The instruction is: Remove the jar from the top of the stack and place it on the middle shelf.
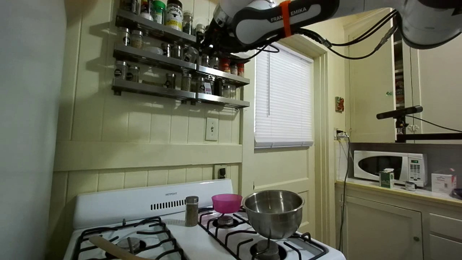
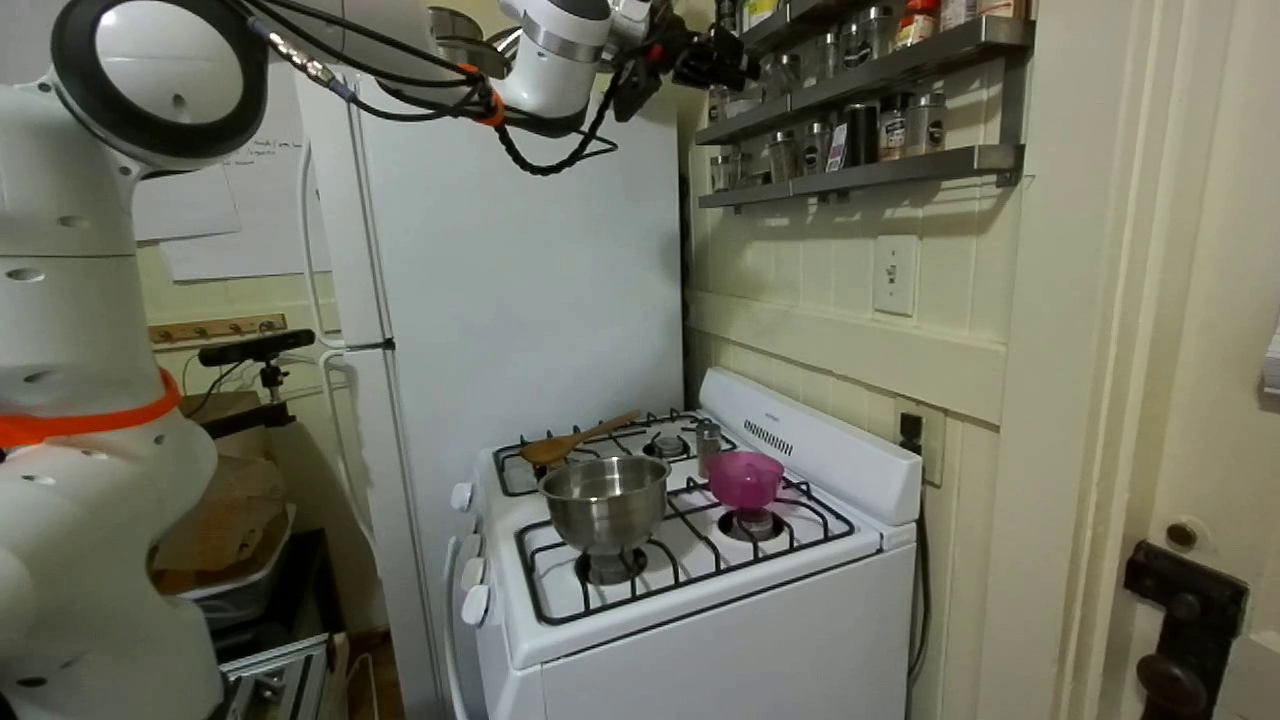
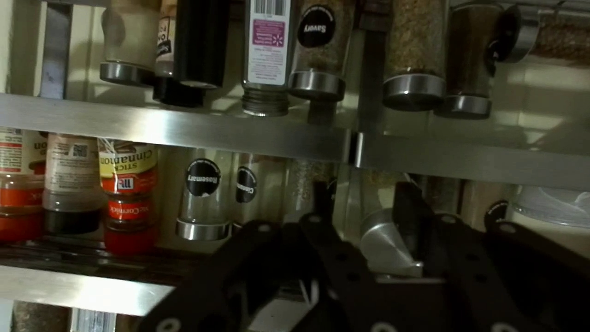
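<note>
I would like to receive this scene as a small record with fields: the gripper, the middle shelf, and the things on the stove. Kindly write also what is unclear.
Gripper: open, near the middle shelf
Middle shelf: bears several jars, among them an upright Rosemary jar and a tilted jar
Stove: white
Spice jar: upright on the stove, nothing stacked on it
Steel bowl: on the stove, toward its front
Pink bowl: on the stove, toward its back
Unclear: whether the gripper touches the tilted jar

Both exterior views share stove (image 1: 196,240) and rack (image 1: 173,63); the wrist view faces the rack closely.
</note>
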### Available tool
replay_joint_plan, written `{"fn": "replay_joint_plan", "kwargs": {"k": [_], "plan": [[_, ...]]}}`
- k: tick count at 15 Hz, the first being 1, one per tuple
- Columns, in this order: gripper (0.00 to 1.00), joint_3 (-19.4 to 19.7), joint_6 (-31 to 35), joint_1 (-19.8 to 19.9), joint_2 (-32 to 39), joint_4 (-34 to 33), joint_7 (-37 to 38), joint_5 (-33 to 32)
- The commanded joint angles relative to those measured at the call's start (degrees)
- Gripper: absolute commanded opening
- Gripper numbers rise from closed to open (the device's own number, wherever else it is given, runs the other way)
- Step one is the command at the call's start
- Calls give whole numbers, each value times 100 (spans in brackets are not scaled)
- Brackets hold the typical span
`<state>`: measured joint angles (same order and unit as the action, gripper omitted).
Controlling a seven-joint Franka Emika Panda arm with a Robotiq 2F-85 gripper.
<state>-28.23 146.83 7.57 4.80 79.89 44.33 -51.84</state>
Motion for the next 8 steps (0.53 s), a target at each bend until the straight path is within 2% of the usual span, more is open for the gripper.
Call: {"fn": "replay_joint_plan", "kwargs": {"k": [1, 2, 3, 8], "plan": [[12, 7, -1, 51, -5, 113, -59, 219], [4, 2, 79, 49, 54, 79, -53, 207], [1, 3, 99, 40, 93, 58, -43, 149], [0, 0, 366, 9, 299, -51, 75, -51]]}}
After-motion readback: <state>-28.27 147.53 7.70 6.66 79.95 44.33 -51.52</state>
